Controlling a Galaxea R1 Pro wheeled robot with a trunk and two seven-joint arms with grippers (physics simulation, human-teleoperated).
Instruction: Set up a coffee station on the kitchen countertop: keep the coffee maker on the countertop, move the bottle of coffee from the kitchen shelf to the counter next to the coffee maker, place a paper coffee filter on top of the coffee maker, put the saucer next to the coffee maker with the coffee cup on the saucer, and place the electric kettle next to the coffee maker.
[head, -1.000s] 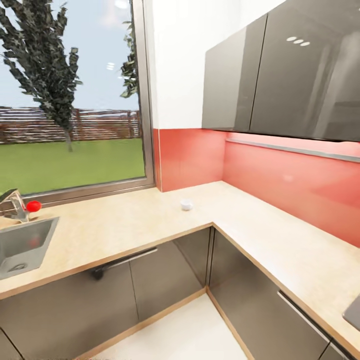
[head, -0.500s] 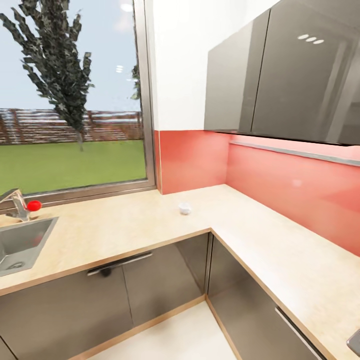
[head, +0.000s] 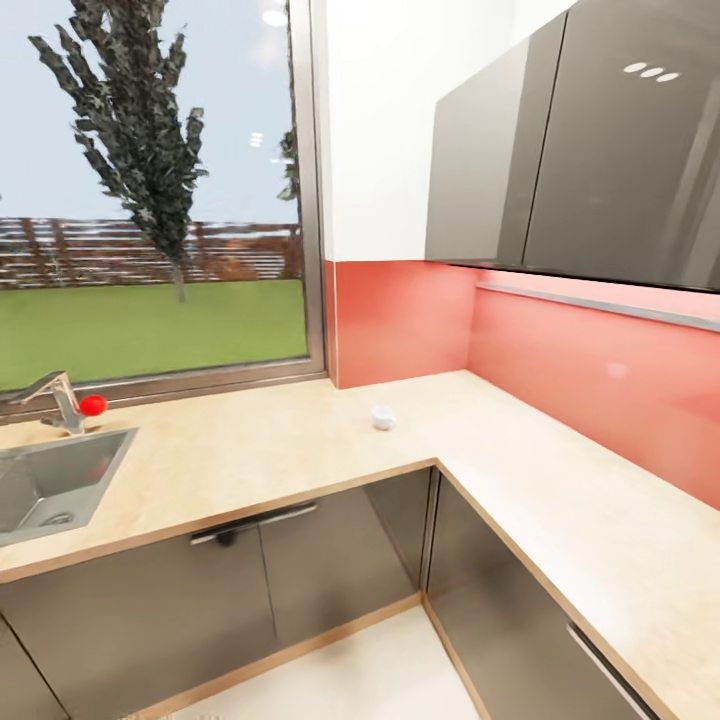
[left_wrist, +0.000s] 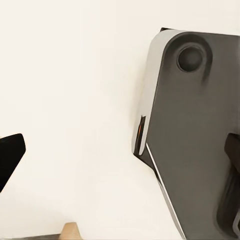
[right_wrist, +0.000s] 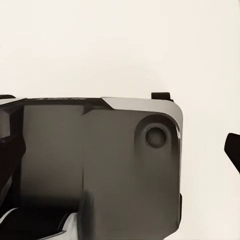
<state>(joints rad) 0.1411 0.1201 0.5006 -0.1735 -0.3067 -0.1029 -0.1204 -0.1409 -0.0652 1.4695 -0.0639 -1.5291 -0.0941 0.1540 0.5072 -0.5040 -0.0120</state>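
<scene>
Where the kitchen countertop (head: 300, 450) turns (L-shaped), the coffee cup (head: 382, 418).

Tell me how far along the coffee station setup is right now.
Nothing looks done. On the countertop stands only a small white cup, near the corner, without a saucer. Nothing is in hand from what shows. Coffee maker, bottle, filter, saucer and kettle are all left to place.

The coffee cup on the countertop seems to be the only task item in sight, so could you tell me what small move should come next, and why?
Probably roll the base closer to the corner of the kitchen countertop. The coffee cup stands there alone, apart from the sink, and it looks too far off to reach. The head view shows no arm over the worktop, so approaching seems to come before any reach.
</scene>
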